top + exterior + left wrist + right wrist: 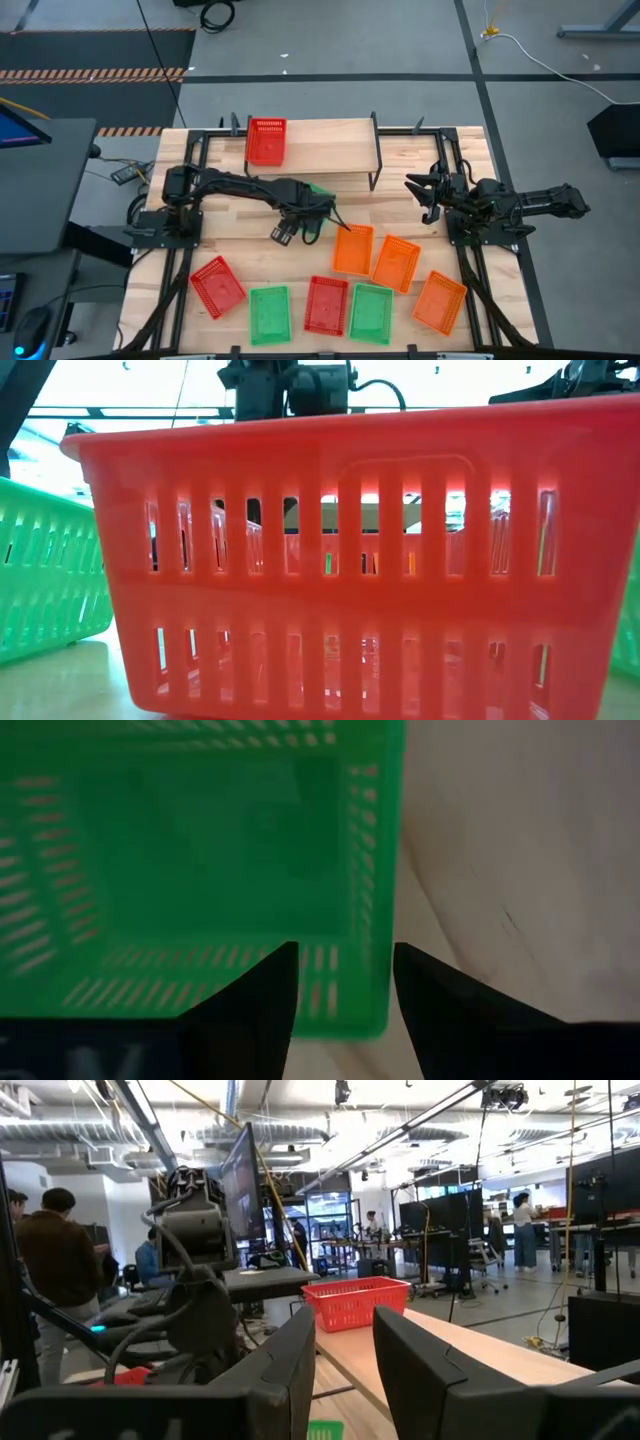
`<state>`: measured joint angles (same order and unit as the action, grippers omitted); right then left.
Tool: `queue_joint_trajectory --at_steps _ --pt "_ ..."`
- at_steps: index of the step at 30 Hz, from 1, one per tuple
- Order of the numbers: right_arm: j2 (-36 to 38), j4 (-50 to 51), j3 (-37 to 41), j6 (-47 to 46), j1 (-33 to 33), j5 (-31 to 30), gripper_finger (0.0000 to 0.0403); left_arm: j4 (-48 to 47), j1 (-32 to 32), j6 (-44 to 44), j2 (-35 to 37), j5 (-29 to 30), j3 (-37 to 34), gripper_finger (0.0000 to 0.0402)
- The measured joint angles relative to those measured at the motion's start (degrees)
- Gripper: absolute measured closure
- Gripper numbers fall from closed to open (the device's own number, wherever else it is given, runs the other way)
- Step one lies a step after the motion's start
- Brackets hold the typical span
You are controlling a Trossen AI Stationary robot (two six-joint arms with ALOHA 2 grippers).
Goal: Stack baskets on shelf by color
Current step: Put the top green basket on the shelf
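1. While the front row waits, leave it alone: two red rectangular plastic mesh baskets (217, 285) (326, 305), two green ones (269, 314) (370, 312) and three orange ones (439, 301) (396, 263) (352, 249) lie loose on the slatted wooden tabletop (240, 250).
2. The step in hand appears to be collecting the third green mesh basket (200, 850), which lies mid-table, largely hidden under the left arm.
3. The left gripper (345, 955) hangs over one end of this basket with its fingers spread. One corner of the basket shows in the gap between them. Contact cannot be confirmed.
4. Centre the end wall between the fingers before closing. Thin mesh will probably flex, so grip low on the rim and lift level.
5. The left arm reaches from its base at the table's left edge to mid-table, elbow bent and wrist turned downward.
6. The right gripper (425, 195) waits near the right edge, fingers parted and empty.
7. Farthest back, the low wooden shelf on black legs (330, 145) carries one red mesh basket (266, 140) at its left end. Place green beside it, not on it.
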<state>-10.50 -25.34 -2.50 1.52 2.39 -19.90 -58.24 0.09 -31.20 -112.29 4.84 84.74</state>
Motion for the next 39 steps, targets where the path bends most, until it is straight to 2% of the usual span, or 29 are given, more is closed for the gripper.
queue_joint_trajectory --at_steps 9,12,16,18,23,33,34,36,39 --pt "0.0 0.7 0.0 1.6 0.0 0.0 0.0293 13.6 -1.3 -1.4 -0.4 0.4 -7.7 0.0240" --pt "0.0 0.7 0.0 1.7 0.0 0.0 0.0293 14.3 -2.0 -1.8 -0.4 3.8 -7.9 0.0286" --pt "0.0 0.7 0.0 1.7 0.0 0.0 0.0293 13.7 -2.6 -2.3 0.4 5.6 -7.7 0.0383" --pt "0.0 0.7 0.0 1.7 0.0 0.0 0.0293 12.3 -2.6 -1.3 0.5 5.8 -6.5 0.0390" --pt "0.0 0.6 0.0 1.7 0.0 0.0 0.0293 5.6 -3.4 1.6 0.5 8.0 0.5 0.0396" --pt "0.0 0.7 0.0 1.1 0.0 0.0 0.0293 -12.3 -3.0 13.3 0.6 7.9 22.8 0.0396" --pt "0.0 0.7 0.0 1.1 0.0 0.0 0.0293 -12.9 -2.8 13.8 0.6 10.0 24.7 0.0396" --pt "0.0 0.7 0.0 1.0 0.0 0.0 0.0293 -14.7 -1.8 14.0 0.8 10.4 28.0 0.0396" --pt "0.0 0.7 0.0 1.0 0.0 0.0 0.0293 -17.7 -1.0 12.5 0.7 8.0 31.7 0.0396"
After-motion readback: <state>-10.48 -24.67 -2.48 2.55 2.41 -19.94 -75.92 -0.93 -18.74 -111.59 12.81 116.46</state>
